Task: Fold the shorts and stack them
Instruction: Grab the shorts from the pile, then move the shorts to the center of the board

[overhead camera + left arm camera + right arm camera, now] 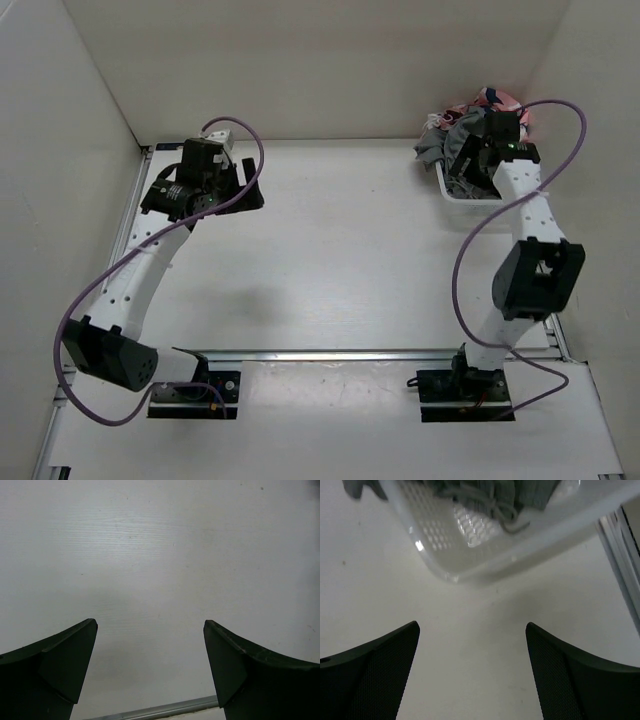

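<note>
White surface [340,260] is sitting inside pale walls [300,60] on three sides.

Near edge: both arm bases are standing on a metal rail [350,355], left base [195,390] and right base [465,385]. Purple cables [470,250] are looping along each arm.

Left side: the left arm is reaching up toward the far left corner. The left end effector [248,190] is hovering over the bare surface. In the left wrist view, the left end effector [150,625] is showing both fingers spread wide, released, nothing between them.

Right side: the right arm is stretching to the far right corner. The right end effector [463,178] is hanging over the near part of a white perforated basket [480,200]. In the right wrist view, the right end effector [472,625] is also released, fingers apart, with only surface between them, and the basket [450,535] is lying just beyond the fingertips.

Far right corner: the shorts [435,148] are lying crumpled in the basket, grey cloth spilling over its left rim. In the right wrist view, the shorts [530,492] are bunching against the mesh wall, the drawstring [505,517] trailing down. A pink garment [490,98] is lying behind them.
</note>
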